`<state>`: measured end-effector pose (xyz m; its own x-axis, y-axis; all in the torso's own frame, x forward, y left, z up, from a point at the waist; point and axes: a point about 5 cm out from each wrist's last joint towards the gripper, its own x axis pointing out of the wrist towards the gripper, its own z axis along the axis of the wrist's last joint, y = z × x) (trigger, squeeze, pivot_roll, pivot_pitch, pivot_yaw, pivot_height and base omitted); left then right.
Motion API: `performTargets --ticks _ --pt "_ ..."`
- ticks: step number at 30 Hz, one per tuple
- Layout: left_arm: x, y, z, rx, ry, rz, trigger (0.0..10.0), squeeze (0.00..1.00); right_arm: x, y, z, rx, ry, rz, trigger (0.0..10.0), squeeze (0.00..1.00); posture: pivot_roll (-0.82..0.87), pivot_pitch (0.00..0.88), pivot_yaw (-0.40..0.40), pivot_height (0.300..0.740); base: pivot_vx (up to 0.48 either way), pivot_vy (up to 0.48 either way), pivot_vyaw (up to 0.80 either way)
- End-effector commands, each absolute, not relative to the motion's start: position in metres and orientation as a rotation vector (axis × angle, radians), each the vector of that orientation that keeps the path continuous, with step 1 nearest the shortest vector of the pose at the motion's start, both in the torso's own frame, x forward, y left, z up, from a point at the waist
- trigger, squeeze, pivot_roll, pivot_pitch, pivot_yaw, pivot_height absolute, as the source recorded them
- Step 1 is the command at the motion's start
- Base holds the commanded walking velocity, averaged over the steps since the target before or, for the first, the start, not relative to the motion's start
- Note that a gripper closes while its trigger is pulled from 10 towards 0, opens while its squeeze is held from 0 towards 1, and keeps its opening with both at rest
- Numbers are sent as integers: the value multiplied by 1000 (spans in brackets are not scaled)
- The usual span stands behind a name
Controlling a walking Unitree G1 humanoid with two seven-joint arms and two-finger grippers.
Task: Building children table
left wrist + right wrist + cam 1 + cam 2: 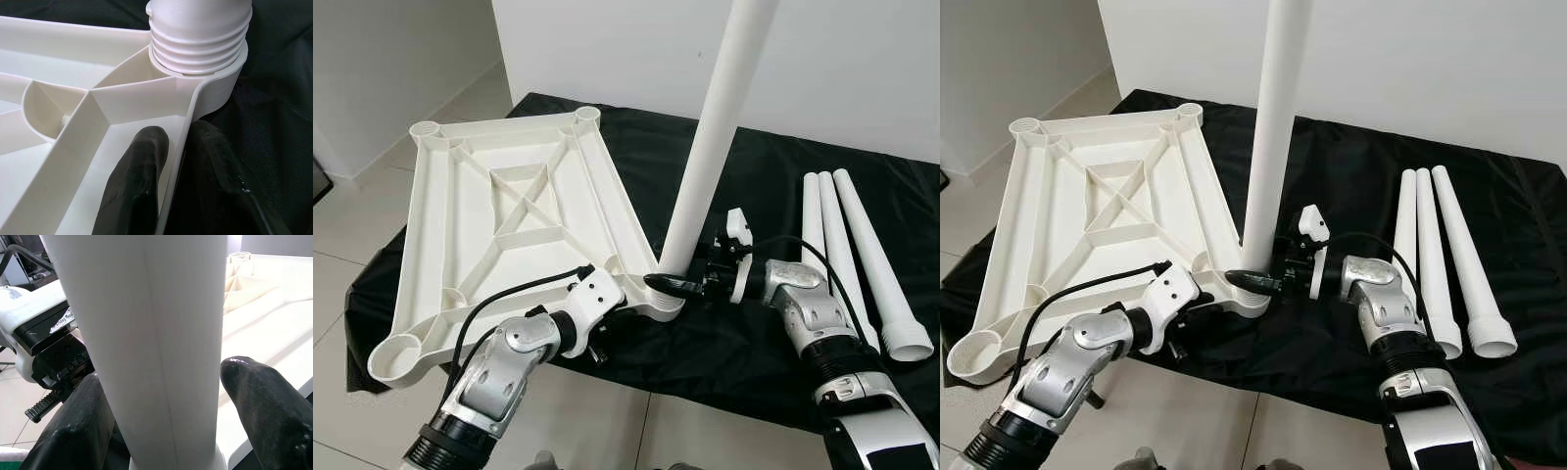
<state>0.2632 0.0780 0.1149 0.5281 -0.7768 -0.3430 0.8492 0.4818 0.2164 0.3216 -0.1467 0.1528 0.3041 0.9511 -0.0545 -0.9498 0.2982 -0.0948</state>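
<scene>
The white tabletop (pixel 509 196) lies upside down on the black cloth, ribs facing up. One white leg (pixel 715 137) stands upright in its near right corner socket (pixel 215 88), its threaded end (pixel 200 44) seated in the socket. My right gripper (pixel 671 284) is shut on the leg just above the socket, a finger (pixel 264 401) pressing on each side. My left gripper (pixel 178 137) is shut on the tabletop's rim (pixel 183 147) beside that corner, one finger (pixel 142 166) inside the rim and one outside.
Three spare white legs (pixel 862 255) lie side by side on the cloth (pixel 754 166) at the right. The tabletop's near left corner (pixel 396 357) overhangs the cloth's front edge. Tiled floor (pixel 352 235) lies to the left and front, a white wall behind.
</scene>
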Motion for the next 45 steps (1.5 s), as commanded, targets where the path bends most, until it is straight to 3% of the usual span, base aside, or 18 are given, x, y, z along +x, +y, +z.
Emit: performTargets --ticks 1,5,6,7,8,13,14,15,16,45 --pt "254 71 106 386 255 -1074 10000 0 321 -147 153 -115 -19 1263 10000 0 -24 0 -3 740 0 0 0" --pt "254 71 106 378 261 -1071 10000 0 321 -146 153 -115 -19 1263 10000 0 -24 0 -3 740 0 0 0" --pt "254 71 106 373 264 -1072 10000 114 321 -146 153 -115 -19 1263 10000 0 -24 0 -3 740 0 0 0" --pt "254 71 106 359 268 -1073 10000 675 321 -146 153 -115 -20 1262 10000 0 -24 0 -3 740 0 0 0" --pt "254 71 106 346 272 -1074 10000 1000 321 -146 153 -116 -20 1262 10000 0 -25 0 -2 740 0 0 0" --pt "253 71 106 367 272 -1080 10000 1000 321 -146 153 -117 -19 1261 10000 0 -25 0 -2 740 0 0 0" --pt "253 71 106 379 270 -1082 10000 765 321 -146 153 -119 -19 1260 10000 0 -25 0 -2 740 0 0 0" --pt "253 71 106 379 270 -1082 10000 765 321 -146 153 -119 -19 1260 10000 0 -25 0 -2 740 0 0 0" --pt "253 71 105 386 269 -1081 10000 0 321 -146 153 -119 -19 1260 10000 0 -25 0 -1 740 0 0 0" --pt "255 74 106 423 272 -1109 10000 0 323 -145 154 -122 -31 1255 10000 0 -28 0 5 740 0 0 0"
